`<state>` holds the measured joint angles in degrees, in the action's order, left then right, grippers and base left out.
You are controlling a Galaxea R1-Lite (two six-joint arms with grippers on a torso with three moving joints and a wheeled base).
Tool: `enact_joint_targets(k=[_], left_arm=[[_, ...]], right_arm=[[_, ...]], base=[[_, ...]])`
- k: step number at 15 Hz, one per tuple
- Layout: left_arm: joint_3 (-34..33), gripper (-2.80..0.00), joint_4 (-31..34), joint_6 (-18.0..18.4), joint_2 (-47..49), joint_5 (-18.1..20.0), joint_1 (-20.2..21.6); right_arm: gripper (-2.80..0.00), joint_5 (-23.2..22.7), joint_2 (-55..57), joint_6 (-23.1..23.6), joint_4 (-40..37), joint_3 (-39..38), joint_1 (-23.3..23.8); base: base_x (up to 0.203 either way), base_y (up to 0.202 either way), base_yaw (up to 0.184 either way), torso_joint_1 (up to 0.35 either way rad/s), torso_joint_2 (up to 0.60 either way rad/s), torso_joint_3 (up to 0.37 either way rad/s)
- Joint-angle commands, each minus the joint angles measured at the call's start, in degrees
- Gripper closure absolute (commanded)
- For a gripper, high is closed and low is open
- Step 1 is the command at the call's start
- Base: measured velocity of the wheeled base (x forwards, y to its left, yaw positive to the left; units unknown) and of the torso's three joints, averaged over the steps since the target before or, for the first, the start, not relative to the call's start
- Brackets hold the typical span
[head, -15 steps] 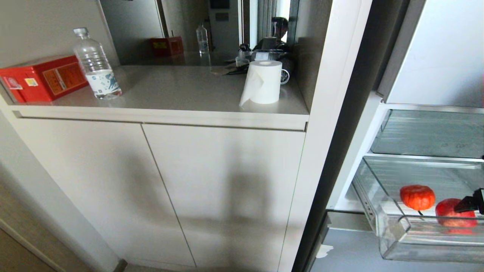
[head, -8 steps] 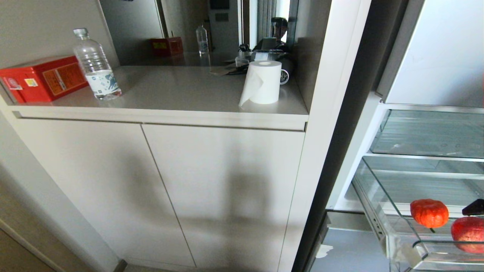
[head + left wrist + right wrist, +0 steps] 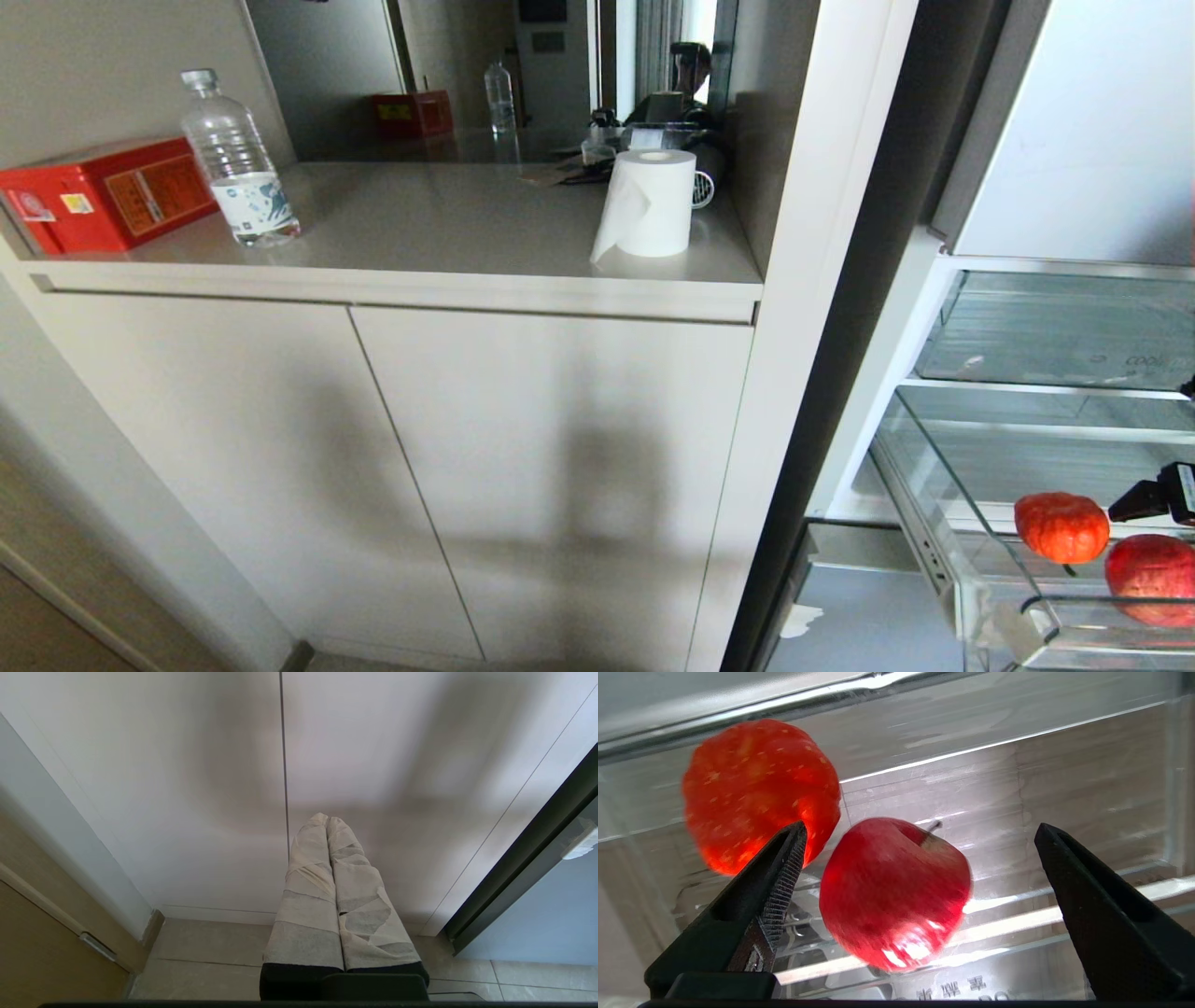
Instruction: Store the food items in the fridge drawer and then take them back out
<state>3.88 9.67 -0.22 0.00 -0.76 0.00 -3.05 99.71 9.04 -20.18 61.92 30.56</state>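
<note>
Clear plastic is walling the pulled-out fridge drawer [image 3: 943, 523], where a ribbed orange-red toy pumpkin [image 3: 1061, 527] and a red toy apple [image 3: 1156, 579] are sitting side by side. Right gripper [image 3: 920, 833] is hovering just over them with its black fingers [image 3: 782, 868] spread wide, gripping nothing. Left gripper [image 3: 328, 821] is hanging parked before the cabinet doors [image 3: 187, 788], its taped fingers pressed together and empty.
</note>
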Motion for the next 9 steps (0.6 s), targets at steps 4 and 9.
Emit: enact_joint_targets(k=[4,9], left_arm=[[0.0,0.0,0.0,0.0,0.0,0.0,0.0],[0.0,0.0,0.0,0.0,0.0,0.0,0.0]], right_arm=[[-2.8,0.1,3.4,0.2,-0.1,-0.5,0.1],[-2.8,1.9,2.6,0.5,-0.3,-1.8,0.1]], base=[[0.0,0.0,0.0,0.0,0.0,0.0],[0.0,0.0,0.0,0.0,0.0,0.0]])
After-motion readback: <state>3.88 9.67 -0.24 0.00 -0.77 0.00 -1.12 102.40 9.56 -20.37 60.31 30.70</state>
